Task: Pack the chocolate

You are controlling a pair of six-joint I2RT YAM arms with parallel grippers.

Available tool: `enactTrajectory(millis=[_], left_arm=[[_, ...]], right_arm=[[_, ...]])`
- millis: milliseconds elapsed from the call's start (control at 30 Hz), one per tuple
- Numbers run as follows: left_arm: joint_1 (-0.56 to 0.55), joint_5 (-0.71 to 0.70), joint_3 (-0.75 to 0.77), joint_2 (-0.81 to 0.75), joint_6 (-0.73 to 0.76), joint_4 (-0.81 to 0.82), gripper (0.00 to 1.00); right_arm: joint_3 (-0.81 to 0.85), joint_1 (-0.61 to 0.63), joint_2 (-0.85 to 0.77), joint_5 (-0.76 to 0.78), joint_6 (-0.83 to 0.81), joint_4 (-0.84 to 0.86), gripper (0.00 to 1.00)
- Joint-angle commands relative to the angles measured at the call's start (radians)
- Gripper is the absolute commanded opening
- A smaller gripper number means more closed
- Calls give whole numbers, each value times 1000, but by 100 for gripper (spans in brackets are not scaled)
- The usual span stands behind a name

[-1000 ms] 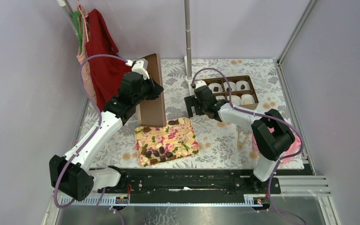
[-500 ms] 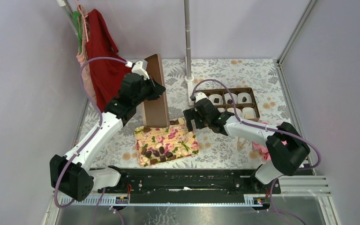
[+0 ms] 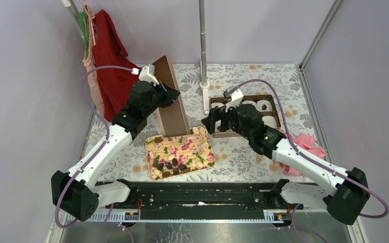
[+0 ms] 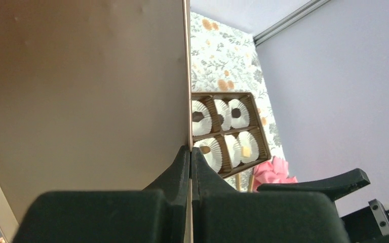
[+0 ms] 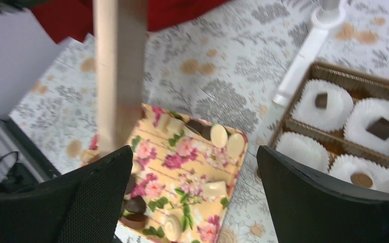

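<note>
Chocolate (image 3: pixel 168 165) lies on the floral tray (image 5: pixel 180 169); we pinch the upright brown lid (image 4: pixel 81 91) in our left gripper (image 4: pixel 190 152), our right gripper (image 5: pixel 193 157) spread wide nearby.

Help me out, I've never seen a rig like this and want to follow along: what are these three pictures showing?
Two robot arms are bolted to a table. One picture looks down from above; the other two come from cameras on each wrist, so each shows its own gripper. On the table lie a floral tray of loose chocolate pieces and a brown box of white paper cups, a few already filled. The left gripper is shut on a flat brown board, held up on edge. The right gripper is open and holds nothing, hovering near tray and box.
</note>
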Motion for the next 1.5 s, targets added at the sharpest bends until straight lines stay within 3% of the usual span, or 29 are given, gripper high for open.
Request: enactTrajectory(millis=[0,233,567,733,933,1000,1200,1333,1467], left_arm=[[-35,-89,5,-24,-68,176,0],[-108,-189,49,7,-91,198,0],[-171,-235,119,64,-93,241,0],[-188,-244,119,63,-90,253,0],[-193,-236,100,39,-85,257,0],[-193,-228,92,27,-84,259,0],[-193,-197,92,-14,-59,215,15],[-192,-204,103,-60,-26,138,26],[-182,-214,95,-114,-14,52,46]], right_arm=[[-15,9,-54,-98,-21,177,100],[101,10,40,-153,-25,180,99],[211,12,210,-171,-54,155,80],[232,13,240,-135,-117,101,64],[230,13,246,-88,-209,71,24],[221,12,236,-71,-241,78,16],[153,13,172,49,-389,165,1],[86,12,122,110,-522,257,0],[53,12,97,167,-665,311,0]])
